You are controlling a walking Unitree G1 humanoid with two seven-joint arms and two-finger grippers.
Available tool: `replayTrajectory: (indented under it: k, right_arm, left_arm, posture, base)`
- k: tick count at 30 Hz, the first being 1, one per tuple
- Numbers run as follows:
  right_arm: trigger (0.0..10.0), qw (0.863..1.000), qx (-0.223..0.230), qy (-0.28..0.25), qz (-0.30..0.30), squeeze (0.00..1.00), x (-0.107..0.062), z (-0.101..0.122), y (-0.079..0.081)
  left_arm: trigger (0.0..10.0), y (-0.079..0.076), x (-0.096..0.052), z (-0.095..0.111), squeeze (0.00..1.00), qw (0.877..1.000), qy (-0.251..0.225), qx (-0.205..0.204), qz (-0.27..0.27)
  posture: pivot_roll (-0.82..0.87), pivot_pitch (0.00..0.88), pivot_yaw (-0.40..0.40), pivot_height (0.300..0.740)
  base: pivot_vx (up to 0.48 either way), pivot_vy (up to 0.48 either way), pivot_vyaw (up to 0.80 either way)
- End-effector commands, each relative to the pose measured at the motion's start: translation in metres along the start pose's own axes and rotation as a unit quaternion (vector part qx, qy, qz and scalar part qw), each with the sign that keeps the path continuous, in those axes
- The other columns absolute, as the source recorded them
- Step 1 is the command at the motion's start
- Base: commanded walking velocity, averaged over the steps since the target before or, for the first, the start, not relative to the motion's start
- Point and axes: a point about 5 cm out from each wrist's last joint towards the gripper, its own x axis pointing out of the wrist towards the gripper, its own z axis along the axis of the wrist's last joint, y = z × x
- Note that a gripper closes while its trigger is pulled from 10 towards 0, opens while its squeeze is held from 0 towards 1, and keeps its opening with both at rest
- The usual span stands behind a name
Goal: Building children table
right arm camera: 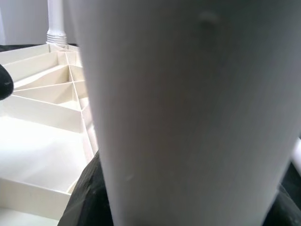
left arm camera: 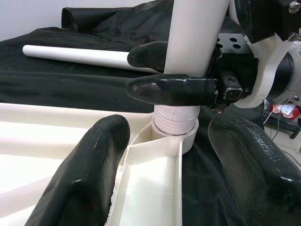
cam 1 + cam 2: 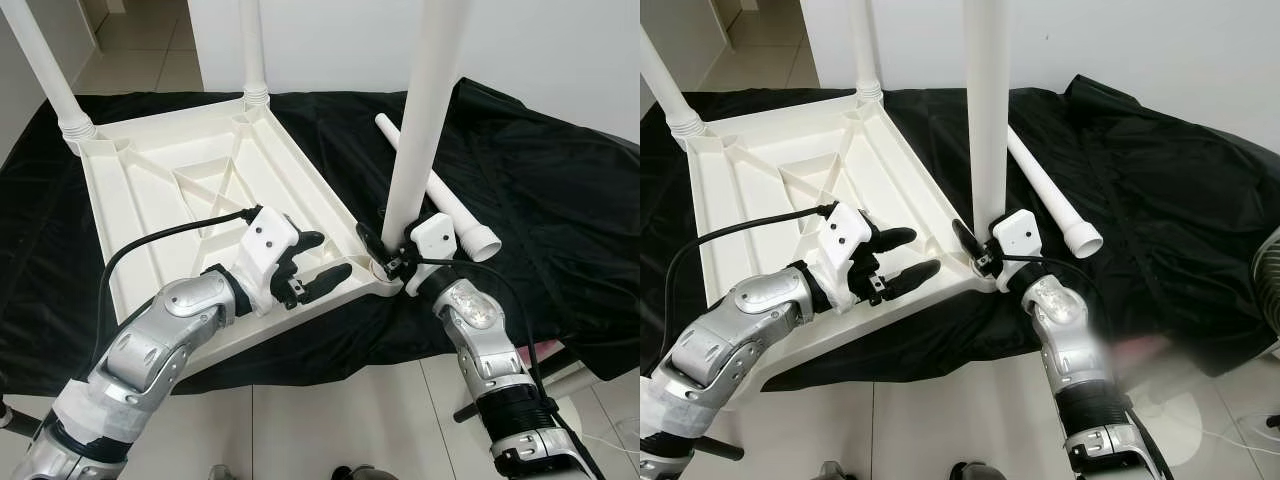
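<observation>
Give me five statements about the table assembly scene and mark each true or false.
1. The tabletop lies upside down on the black cloth. True.
2. The right gripper is closed around the upright leg near its base. True.
3. All four legs are mounted. False: one spare leg lies loose on the cloth.
4. The left gripper holds a leg. False: it is open, above the tabletop's rim.
5. The cloth is white. False: black.

Black cloth (image 3: 560, 200) covers support surface. Upturned white tabletop (image 3: 160, 190) lies on cloth; loose white leg (image 3: 440, 195) lies just beside it. Tiled floor (image 3: 330, 420) below.
</observation>
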Motion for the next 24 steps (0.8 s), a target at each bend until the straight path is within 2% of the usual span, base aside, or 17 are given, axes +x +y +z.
replayTrajectory:
  k: [1, 3, 4, 5, 6, 7, 12, 24]
  right_arm:
    - [10.0, 0.998, 0.045, 0.047, 0.006, 0.0, -0.011, -0.023, 0.006]
    - [10.0, 0.998, 0.045, 0.047, 0.006, 0.0, -0.011, -0.023, 0.006]
    - [10.0, 0.996, 0.069, 0.05, -0.005, 0.0, -0.012, -0.025, 0.005]
    - [10.0, 0.996, 0.069, 0.05, -0.005, 0.0, -0.012, -0.025, 0.005]
    - [10.0, 0.993, 0.101, 0.06, -0.032, 0.0, -0.012, -0.03, 0.002]
    - [10.0, 0.991, 0.107, 0.063, -0.041, 0.0, -0.012, -0.031, 0.001]
    - [10.0, 0.986, 0.127, 0.086, -0.069, 0.0, -0.009, -0.037, -0.004]
    - [10.0, 0.981, 0.14, 0.1, -0.088, 0.0, -0.01, -0.043, -0.006]
  left_arm:
    - [10.0, -0.007, 0.0, 0.002, 0.0, 0.998, 0.003, 0.003, -0.06]
    - [10.0, -0.007, 0.0, 0.002, 0.0, 0.998, 0.003, 0.003, -0.06]
    - [10.0, -0.007, 0.0, 0.002, 0.0, 0.998, 0.003, 0.004, -0.06]
    - [10.0, -0.007, 0.0, 0.002, 0.0, 0.998, 0.003, 0.004, -0.06]
    - [10.0, -0.005, -0.001, 0.004, 0.0, 0.998, 0.003, 0.006, -0.059]
    - [10.0, -0.004, -0.001, 0.005, 0.0, 0.998, 0.003, 0.006, -0.059]
    - [10.0, -0.003, -0.001, 0.005, 0.0, 0.998, 0.004, 0.009, -0.06]
    - [10.0, -0.002, -0.002, 0.005, 0.0, 0.998, 0.005, 0.011, -0.057]
  posture:
    - [-0.03, 0.109, -0.013, 0.74]
    - [-0.03, 0.109, -0.013, 0.74]
    - [-0.03, 0.108, -0.011, 0.74]
    - [-0.03, 0.108, -0.011, 0.74]
    - [-0.03, 0.106, -0.009, 0.74]
    - [-0.03, 0.106, -0.009, 0.74]
    - [-0.03, 0.104, -0.008, 0.74]
    - [-0.02, 0.094, -0.014, 0.74]
  base:
    - [0.0, 0.0, 0.0]
    - [0.0, 0.0, 0.0]
    - [0.0, 0.0, 0.0]
    - [0.0, 0.0, 0.0]
    - [0.0, 0.0, 0.0]
    - [0.0, 0.0, 0.0]
    - [0.0, 0.0, 0.0]
    - [0.0, 0.0, 0.0]
